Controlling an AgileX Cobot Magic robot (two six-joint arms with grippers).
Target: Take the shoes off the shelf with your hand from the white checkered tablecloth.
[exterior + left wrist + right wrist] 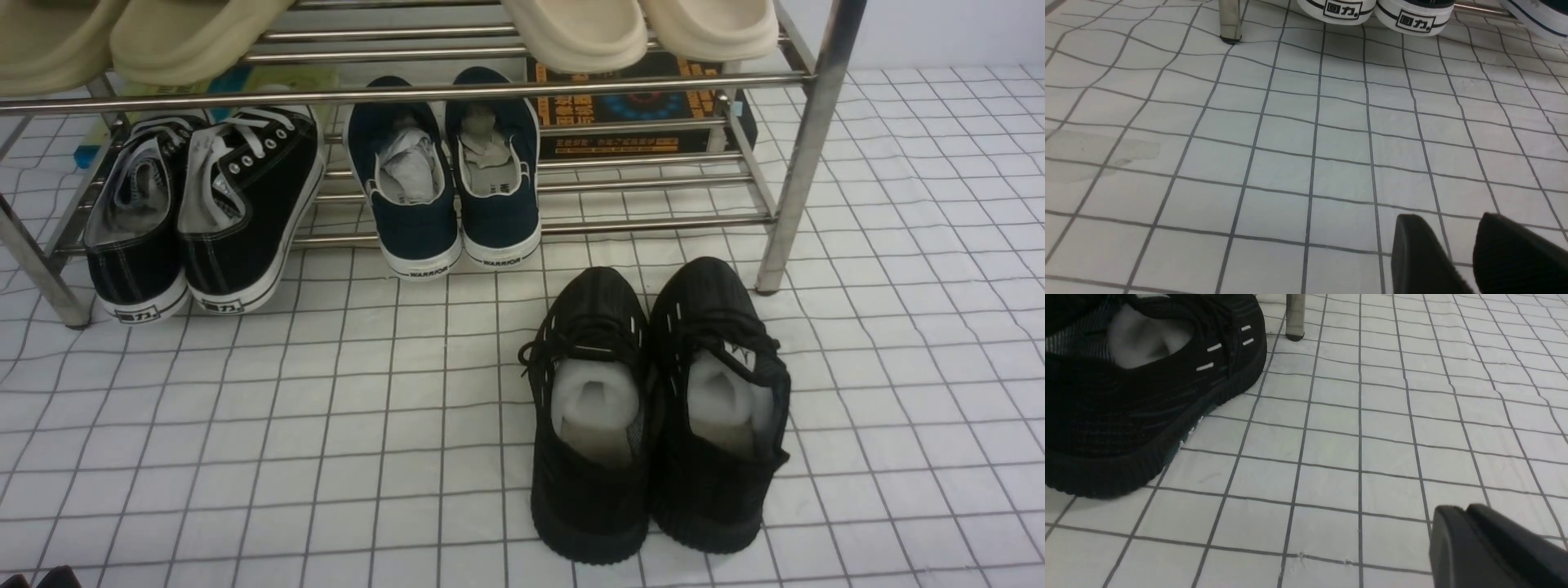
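The shoes [657,408] stand side by side (toes toward the shelf [804,155]) on the white checkered tablecloth [245,425], near the shelf's right post; left gripper [1457,228] slightly parted, right gripper [1461,518] pressed together, both empty.

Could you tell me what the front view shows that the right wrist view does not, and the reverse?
Only the front view shows both black knit shoes side by side, the navy slip-ons and the black canvas sneakers on the shelf, and the beige slippers on the tier above. Only the right wrist view shows the right end effector, low over the cloth, beside one shoe and apart from it. Both show a black knit shoe, the shelf's right front post, and the white checkered tablecloth.
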